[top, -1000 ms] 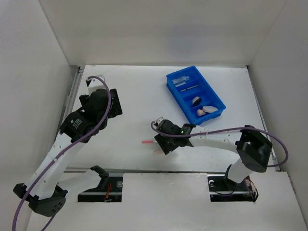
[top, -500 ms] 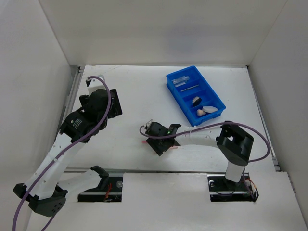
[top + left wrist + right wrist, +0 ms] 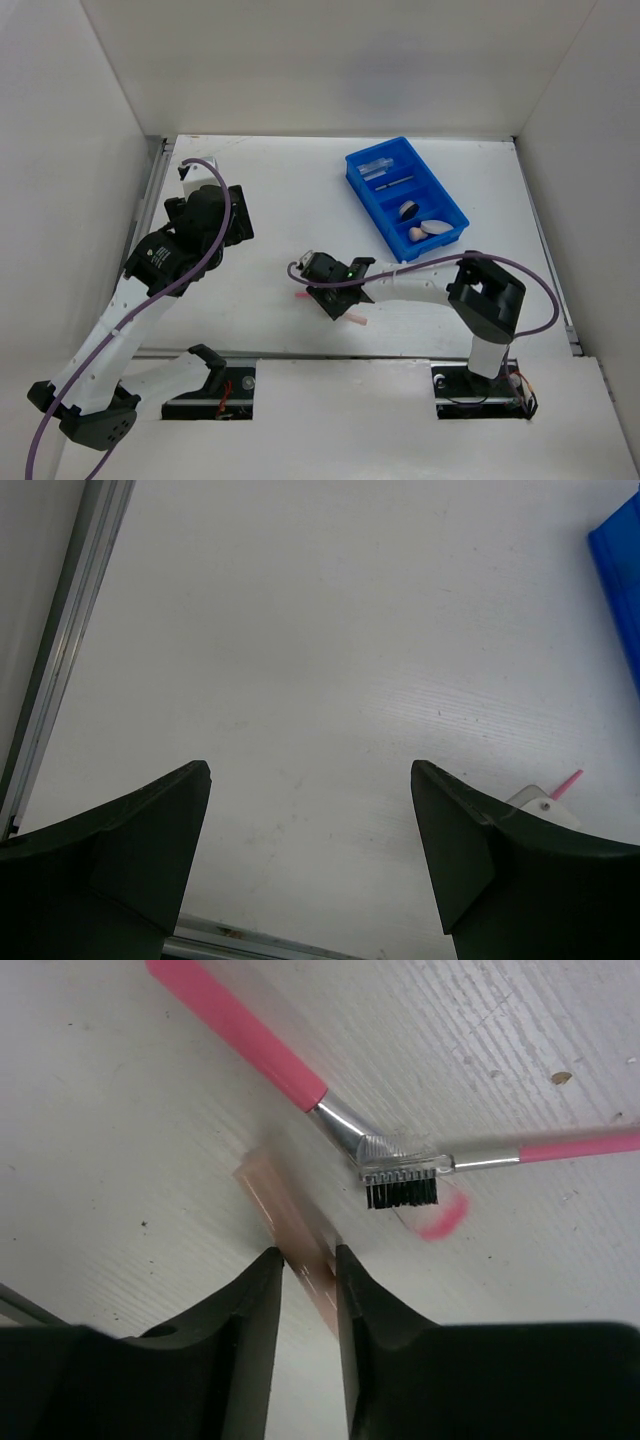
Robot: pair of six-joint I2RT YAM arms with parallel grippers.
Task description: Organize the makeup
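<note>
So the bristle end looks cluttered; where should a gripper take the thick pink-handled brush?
Probably mid-length on the brush's pink handle, from straight above, jaws across its width. It lies flat and bare there; the bristle head abuts the thin pink stick, and the right gripper is closing on the peach stick close by.

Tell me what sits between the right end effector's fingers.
A peach stick, its middle between both fingers. The right wrist view shows it clearly.
</note>
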